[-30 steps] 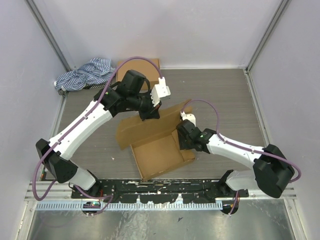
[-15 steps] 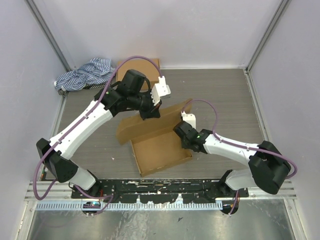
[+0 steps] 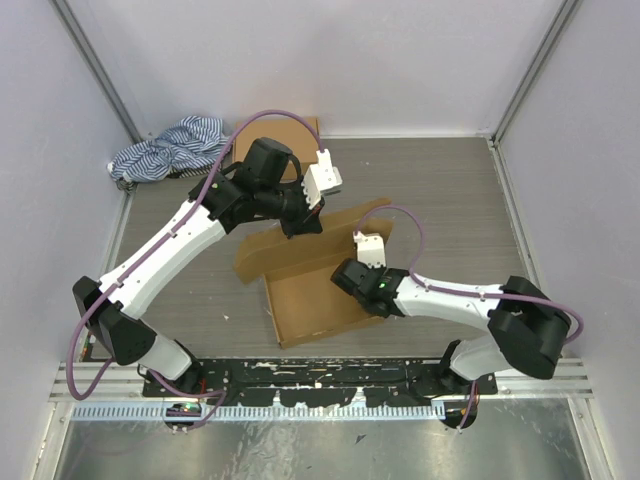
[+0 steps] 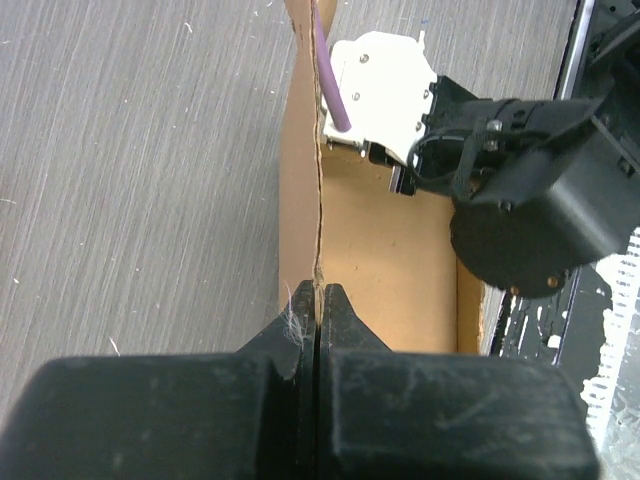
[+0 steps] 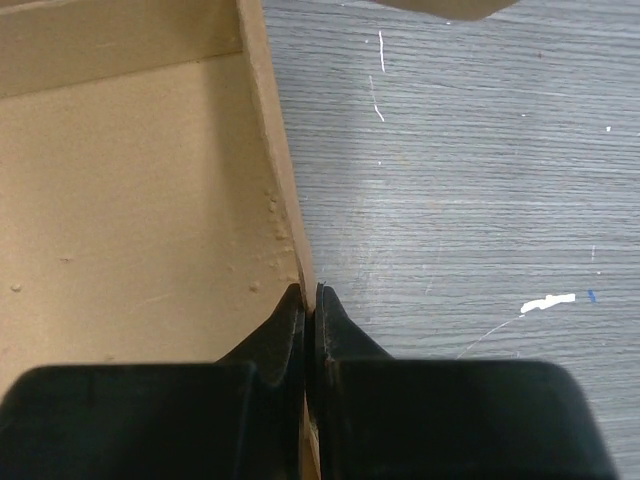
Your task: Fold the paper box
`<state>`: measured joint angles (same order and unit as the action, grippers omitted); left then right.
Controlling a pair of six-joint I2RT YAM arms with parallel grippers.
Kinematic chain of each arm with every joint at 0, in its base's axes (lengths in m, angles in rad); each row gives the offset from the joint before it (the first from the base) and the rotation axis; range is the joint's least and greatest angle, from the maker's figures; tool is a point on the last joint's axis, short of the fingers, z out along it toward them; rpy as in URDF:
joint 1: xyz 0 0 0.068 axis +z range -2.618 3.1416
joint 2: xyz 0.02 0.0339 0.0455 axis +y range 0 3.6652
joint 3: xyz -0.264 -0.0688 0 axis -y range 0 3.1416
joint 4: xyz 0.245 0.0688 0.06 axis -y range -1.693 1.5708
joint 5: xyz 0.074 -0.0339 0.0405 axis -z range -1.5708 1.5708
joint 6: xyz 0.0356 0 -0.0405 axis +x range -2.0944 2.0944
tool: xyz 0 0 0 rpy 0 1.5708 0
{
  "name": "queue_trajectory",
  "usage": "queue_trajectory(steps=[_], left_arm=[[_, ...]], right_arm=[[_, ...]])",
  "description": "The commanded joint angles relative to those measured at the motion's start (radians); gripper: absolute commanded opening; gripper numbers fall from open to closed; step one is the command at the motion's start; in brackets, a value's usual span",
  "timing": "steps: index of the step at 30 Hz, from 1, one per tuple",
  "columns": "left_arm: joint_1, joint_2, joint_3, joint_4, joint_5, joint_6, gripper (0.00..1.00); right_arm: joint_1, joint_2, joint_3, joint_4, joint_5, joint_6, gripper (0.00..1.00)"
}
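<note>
Right pincer (image 5: pixel 310 292) shifted leftward, paper box (image 3: pixel 310 305) lengthwise left-to-right

I sit at a grey wood-grain table (image 3: pixel 450 190), boxed in by pale walls (image 3: pixel 350 60) with metal corner posts (image 3: pixel 100 70). A striped cloth (image 3: pixel 170 148) lies crumpled in my far left corner. White scuffs (image 5: pixel 548 300) mark the surface.

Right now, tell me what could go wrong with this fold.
Both jaws are shut on thin edges of the cardboard box: opposing pulls could tear or buckle a wall. The right arm's purple cable runs right by the back flap and might snag.
</note>
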<state>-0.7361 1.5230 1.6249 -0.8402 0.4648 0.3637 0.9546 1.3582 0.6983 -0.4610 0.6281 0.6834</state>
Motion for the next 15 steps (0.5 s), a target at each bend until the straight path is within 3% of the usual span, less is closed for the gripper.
queue_trajectory(steps=[1, 7, 9, 15], left_arm=[[-0.006, -0.005, 0.012, 0.037, 0.027, -0.015, 0.01], [-0.008, -0.008, 0.012, 0.029, 0.025, -0.015, 0.01], [-0.008, -0.011, 0.010, 0.030, 0.021, -0.014, 0.02], [-0.008, -0.007, 0.007, 0.034, 0.016, -0.017, 0.01]], right_arm=[[0.041, 0.099, 0.046, -0.081, 0.137, 0.088, 0.01], [0.066, 0.146, 0.040, -0.053, 0.104, 0.121, 0.01], [0.065, 0.118, 0.032, -0.034, 0.077, 0.119, 0.06], [0.065, 0.053, 0.048, -0.038, 0.040, 0.097, 0.50]])
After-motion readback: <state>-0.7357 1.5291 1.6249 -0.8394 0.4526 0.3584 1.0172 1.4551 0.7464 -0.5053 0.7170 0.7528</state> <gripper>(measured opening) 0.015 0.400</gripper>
